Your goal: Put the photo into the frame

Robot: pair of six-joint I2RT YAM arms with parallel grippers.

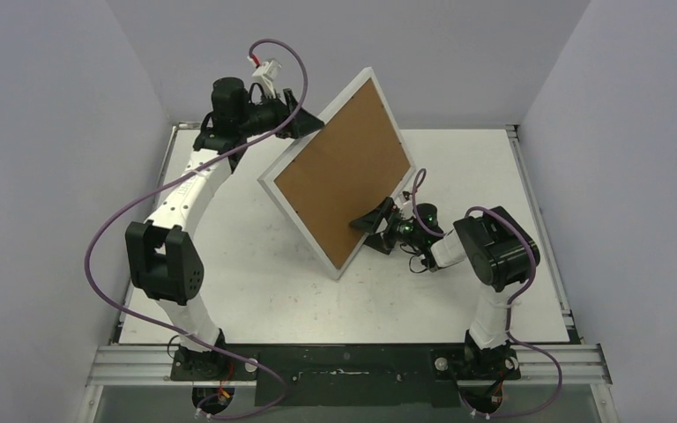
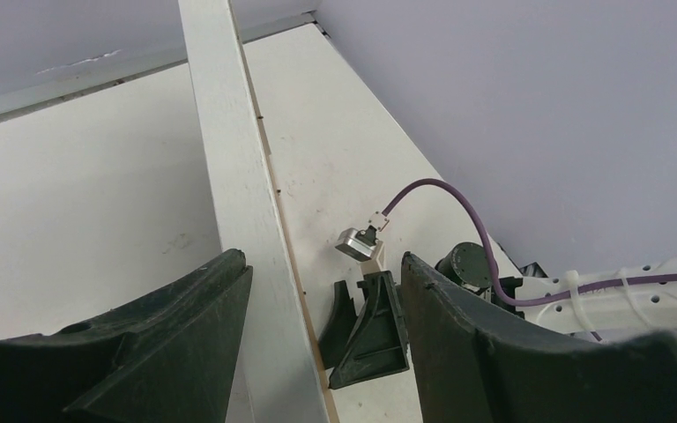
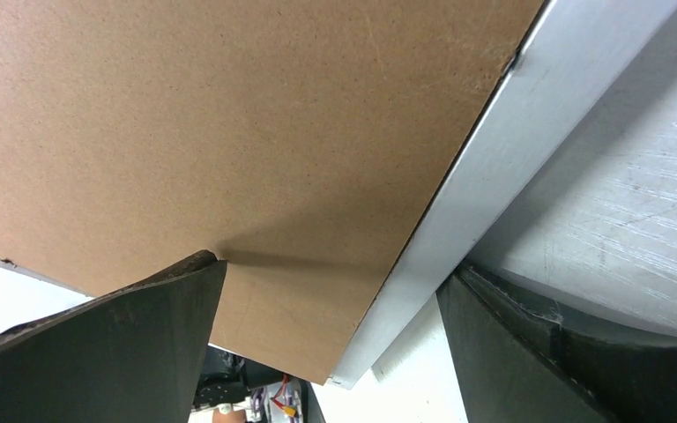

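Over the desk [image 1: 256, 282], the frame [image 1: 339, 176] is tilting brown back up, its top edge sitting loosely between the left claw's [image 1: 310, 123] parted jaws and its lower side between the right claw's [image 1: 372, 220] wide-open ones, seemingly for propping; the photo is not showing.

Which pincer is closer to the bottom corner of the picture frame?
The right one. The right pincer sits around the frame's lower right edge, near that corner. The left pincer is far up the opposite edge.
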